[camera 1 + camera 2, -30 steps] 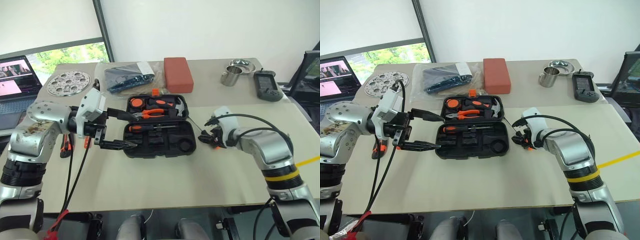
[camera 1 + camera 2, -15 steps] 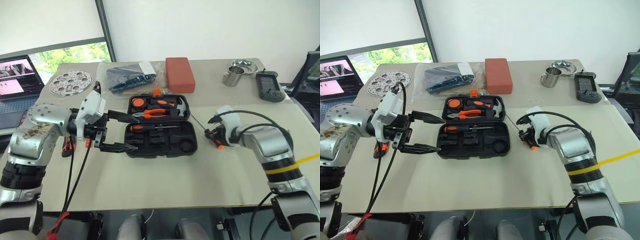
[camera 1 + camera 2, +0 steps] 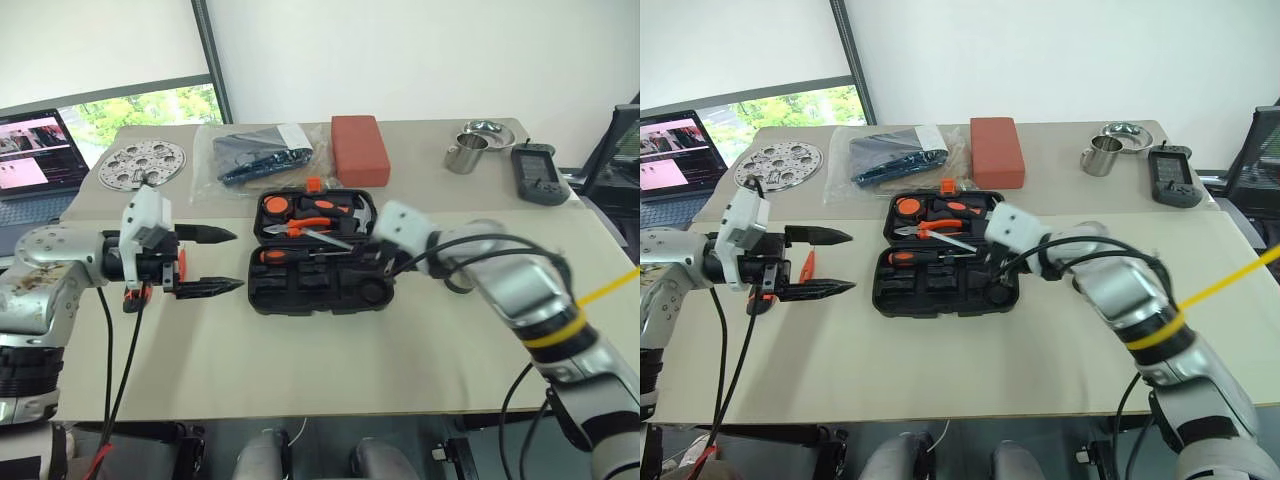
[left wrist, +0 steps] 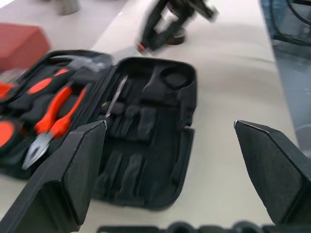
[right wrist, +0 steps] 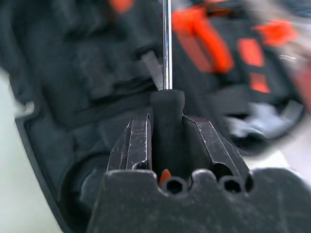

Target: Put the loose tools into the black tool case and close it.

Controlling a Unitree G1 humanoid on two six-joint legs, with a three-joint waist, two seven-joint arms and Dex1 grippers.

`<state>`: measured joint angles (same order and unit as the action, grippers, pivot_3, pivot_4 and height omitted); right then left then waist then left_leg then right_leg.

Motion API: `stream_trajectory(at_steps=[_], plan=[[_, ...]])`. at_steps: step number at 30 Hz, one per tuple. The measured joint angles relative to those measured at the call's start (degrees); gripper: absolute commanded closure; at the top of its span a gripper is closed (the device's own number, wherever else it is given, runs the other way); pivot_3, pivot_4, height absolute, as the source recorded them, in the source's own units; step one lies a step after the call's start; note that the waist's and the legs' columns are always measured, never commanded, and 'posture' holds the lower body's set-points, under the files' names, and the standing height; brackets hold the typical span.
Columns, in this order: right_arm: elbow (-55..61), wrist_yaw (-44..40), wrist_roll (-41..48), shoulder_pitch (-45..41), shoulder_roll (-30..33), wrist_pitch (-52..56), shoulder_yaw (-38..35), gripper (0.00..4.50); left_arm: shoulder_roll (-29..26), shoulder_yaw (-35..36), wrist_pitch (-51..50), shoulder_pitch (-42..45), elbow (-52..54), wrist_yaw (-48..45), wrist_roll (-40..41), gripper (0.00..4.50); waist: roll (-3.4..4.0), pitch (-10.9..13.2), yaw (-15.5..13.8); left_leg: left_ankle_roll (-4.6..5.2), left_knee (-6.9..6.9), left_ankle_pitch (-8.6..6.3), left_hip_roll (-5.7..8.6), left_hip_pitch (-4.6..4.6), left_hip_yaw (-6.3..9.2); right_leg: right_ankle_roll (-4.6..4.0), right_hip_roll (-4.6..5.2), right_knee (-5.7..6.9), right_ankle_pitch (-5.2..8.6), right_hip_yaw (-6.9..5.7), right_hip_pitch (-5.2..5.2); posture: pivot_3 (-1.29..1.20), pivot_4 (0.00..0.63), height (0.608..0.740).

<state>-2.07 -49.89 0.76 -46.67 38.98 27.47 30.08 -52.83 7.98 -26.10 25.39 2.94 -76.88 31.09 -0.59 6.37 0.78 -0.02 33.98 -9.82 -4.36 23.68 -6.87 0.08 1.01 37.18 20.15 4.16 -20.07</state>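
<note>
The black tool case lies open mid-table, with orange-handled pliers and a hammer in its lid. A screwdriver rests in a slot of the front half. My right gripper hovers over the case's right side, shut on the black handle of another screwdriver, whose steel shaft points across the lid. My left gripper stands open just left of the case, holding nothing. An orange-and-black tool lies on the table behind the left fingers, partly hidden.
Behind the case are a red block and a clear bag of dark items. A metal cup, a bowl and a black device sit at the back right. At the back left sit a perforated disc and a laptop.
My right gripper closed on the screwdriver at the table right of the case, lifted it and swung left over the case while rolling. My left gripper drew back to the left.
</note>
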Motion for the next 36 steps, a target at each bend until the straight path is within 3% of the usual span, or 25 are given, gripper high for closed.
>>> stream_trajectory(at_steps=[7, 15, 17, 25, 30, 36], plan=[[-18.4, -3.3, -9.4, -7.1, -5.0, -17.4, 3.7, 3.8, -0.3, -0.1, 0.0, 0.3, 0.2, 0.1, 0.0, 0.0, 0.0, 0.0, 0.0, -0.13, -0.02, 0.08, -0.16, -0.05, -0.04, -0.03, -0.11, 0.05, -0.02, -0.03, 0.0, 0.0, 0.15, 0.74], [-22.0, -8.5, -12.4, -7.1, -7.0, -23.5, 3.1, 3.8, -0.3, -0.1, 0.0, 0.5, 0.2, 0.5, 0.0, 0.0, 0.0, 0.0, 0.1, -0.26, -0.03, 0.15, -0.38, -0.21, -0.06, -0.04, -0.32, 0.15, -0.02, -0.02, 0.04, 0.0, 0.15, 0.74], [-22.6, -8.6, -12.9, -7.1, -7.4, -24.4, 2.8, 2.81, -0.3, -0.1, 0.0, 0.6, 0.2, 0.6, 0.0, 0.0, 0.0, 0.0, 0.1, -0.27, -0.03, 0.15, -0.39, -0.28, -0.08, -0.04, -0.32, 0.3, -0.02, -0.02, 0.04, 0.0, 0.15, 0.74], [-22.7, -8.8, -12.9, -6.9, -7.8, -24.9, -1.5, 0.24, -0.3, -0.4, -0.1, 1.3, 0.2, 1.0, 0.0, 0.0, 0.0, 0.0, 0.1, -0.27, -0.04, 0.15, -0.39, -0.38, -0.13, -0.04, -0.31, 0.47, -0.02, -0.01, 0.0, 0.0, 0.15, 0.74], [-17.5, -11.4, -8.0, -6.5, -8.1, -19.6, -6.9, 0.24, -0.3, -0.8, -0.1, 2.0, 0.2, 1.0, 0.0, 0.0, -0.01, 0.0, 0.2, -0.28, -0.05, 0.16, -0.42, -0.38, -0.15, -0.04, -0.32, 0.49, -0.02, 0.0, -0.02, 0.0, 0.15, 0.74], [-5.4, -12.9, 3.0, -3.2, -8.3, -2.6, -15.8, 0.24, -0.2, -1.6, -0.1, 3.2, 0.1, 0.9, -0.2, 0.0, -0.01, 0.0, 0.0, -0.29, -0.05, 0.16, -0.42, -0.4, -0.14, -0.04, -0.31, 0.51, -0.02, -0.01, 0.03, 0.0, 0.15, 0.74]])
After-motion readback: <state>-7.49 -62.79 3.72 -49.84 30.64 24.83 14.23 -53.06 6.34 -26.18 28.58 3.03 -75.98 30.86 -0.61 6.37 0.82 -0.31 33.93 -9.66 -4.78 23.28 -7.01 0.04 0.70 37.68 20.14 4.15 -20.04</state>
